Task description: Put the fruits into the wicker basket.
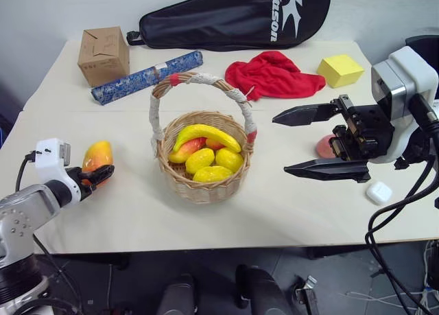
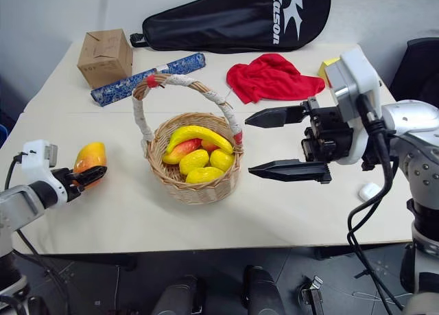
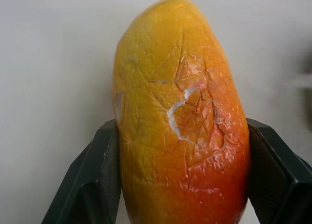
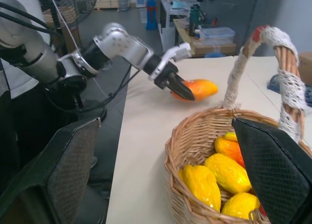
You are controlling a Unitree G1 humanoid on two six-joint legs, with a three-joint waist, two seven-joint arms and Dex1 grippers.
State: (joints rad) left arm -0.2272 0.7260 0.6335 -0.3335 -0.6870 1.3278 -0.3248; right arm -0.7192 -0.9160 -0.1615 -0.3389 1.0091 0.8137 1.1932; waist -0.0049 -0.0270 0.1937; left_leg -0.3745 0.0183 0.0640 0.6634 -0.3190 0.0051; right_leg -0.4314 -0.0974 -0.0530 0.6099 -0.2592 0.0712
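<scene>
Mango [image 3: 181, 121] between left fingers [image 3: 92, 180]

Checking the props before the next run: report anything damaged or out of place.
The mango, held between the left gripper's jaws, has cracked, peeling skin with a curled white tear on its side. A pinkish fruit still lies on the table behind the right gripper, outside the basket.
</scene>
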